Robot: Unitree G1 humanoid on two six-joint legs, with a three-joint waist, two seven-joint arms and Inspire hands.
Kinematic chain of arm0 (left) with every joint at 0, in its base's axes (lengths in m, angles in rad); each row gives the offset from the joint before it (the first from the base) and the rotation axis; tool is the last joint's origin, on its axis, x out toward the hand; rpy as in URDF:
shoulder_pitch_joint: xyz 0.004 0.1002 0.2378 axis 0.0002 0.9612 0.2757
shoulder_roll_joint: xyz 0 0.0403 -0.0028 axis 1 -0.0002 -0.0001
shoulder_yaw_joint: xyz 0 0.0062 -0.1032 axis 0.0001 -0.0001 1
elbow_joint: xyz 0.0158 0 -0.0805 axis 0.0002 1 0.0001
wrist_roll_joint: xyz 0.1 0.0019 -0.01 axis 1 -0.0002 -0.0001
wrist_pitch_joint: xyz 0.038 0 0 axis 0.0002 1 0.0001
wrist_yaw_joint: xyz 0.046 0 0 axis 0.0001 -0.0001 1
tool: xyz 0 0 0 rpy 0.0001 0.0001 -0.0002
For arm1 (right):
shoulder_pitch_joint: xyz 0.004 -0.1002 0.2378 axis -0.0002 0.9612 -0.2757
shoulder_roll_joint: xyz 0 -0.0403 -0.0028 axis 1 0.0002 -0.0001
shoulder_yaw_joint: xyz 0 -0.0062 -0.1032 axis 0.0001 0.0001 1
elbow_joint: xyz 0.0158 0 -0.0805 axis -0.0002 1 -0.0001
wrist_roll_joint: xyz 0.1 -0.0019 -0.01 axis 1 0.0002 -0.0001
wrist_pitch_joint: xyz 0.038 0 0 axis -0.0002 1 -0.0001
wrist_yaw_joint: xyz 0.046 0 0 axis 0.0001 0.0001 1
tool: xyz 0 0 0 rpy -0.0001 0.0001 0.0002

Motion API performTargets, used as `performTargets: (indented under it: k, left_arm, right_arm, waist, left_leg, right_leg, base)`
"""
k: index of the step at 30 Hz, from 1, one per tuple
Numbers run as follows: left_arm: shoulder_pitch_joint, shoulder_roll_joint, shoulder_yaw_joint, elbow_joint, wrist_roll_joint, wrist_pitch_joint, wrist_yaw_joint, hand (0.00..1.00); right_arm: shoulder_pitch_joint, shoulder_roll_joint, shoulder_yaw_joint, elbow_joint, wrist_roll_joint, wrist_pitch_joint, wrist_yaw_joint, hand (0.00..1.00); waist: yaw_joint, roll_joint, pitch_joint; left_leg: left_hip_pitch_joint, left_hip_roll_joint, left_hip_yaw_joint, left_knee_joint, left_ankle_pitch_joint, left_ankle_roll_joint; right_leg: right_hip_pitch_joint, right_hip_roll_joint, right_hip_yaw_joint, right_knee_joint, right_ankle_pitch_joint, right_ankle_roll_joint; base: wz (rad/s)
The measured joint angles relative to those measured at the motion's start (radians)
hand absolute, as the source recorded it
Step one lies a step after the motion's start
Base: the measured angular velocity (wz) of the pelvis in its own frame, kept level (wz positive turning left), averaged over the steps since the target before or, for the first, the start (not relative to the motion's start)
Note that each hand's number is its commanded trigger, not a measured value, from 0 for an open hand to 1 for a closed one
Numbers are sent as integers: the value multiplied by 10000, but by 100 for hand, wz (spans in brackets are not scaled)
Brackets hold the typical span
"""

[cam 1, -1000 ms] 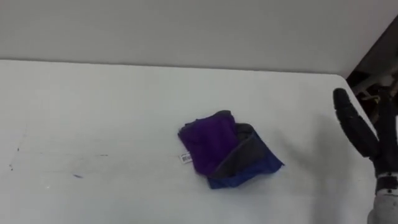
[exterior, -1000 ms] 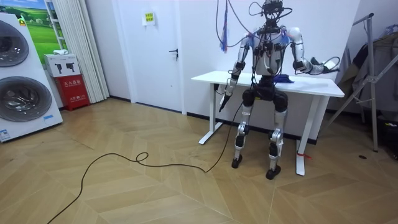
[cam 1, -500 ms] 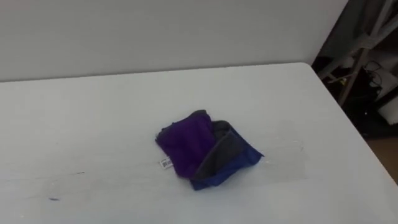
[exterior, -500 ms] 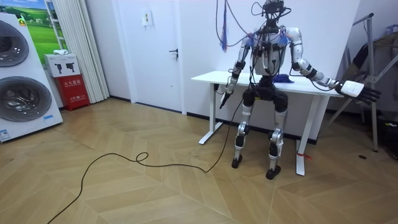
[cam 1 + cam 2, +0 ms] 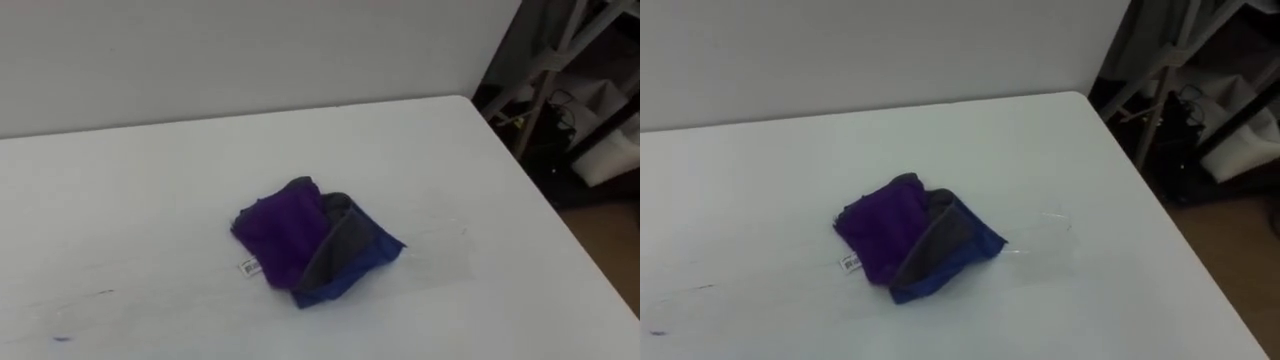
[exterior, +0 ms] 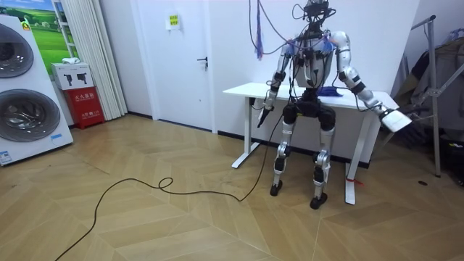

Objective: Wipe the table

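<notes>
Eye views, cloth: the cloth, purple folded over grey and blue, lies bunched and free on the white table, with a small white label at its near left edge.
Eye views, table: there is a small blue mark near the left front and a faint glossy patch just right of the cloth. Past the table's right end stands a rack.
Room view, stance: the robot stands at the table's long side, facing it.
Room view, right hand: the right hand is held out beyond the table's end, lower than the top and well apart from the cloth. I cannot tell whether it is open or closed.
Room view, left hand: the left hand hangs by the hip, well apart from the cloth. It is open.
Risk: coming up from below, the right hand could knock the table's edge. A loose press could roll the bundle toward the right end and off. The blue mark lies far to the left and is easy to miss.
</notes>
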Motion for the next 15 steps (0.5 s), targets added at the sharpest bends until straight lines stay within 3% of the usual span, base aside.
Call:
performTargets:
  k: [3,6,10,15]
  left_arm:
    - [-140,-12,-65,184,250,-14,-184,0]
    - [-442,-17,-434,554,567,-3,-174,0]
    - [-950,-86,-1369,1040,617,13,-143,0]
    - [-953,-211,-1754,1176,734,2,23,0]
  right_arm:
    - [61,98,821,1208,-1455,361,1216,0]
    - [182,291,2473,1588,-3782,887,2166,0]
    - [-421,455,4053,1653,-5414,1055,2860,0]
    - [-1194,632,5020,1652,-6535,1083,3375,0]
  waist:
    - [40,69,-18]
    - [484,166,-3]
    - [913,424,37]
    - [1226,560,100]
  left_leg:
    - [9,-2,-89,22,0,-1]
    - [88,7,-29,19,-8,-13]
    - [139,5,-172,74,-98,-73]
    - [102,1,-478,69,-38,-53]
  right_leg:
    - [34,-7,-14,112,-18,-31]
    - [34,20,87,129,-15,-43]
    - [208,16,-71,103,-11,-47]
    - [324,15,-341,82,-71,-72]
  base:
    - [6]
    - [-5]
    - [9]
    - [16]
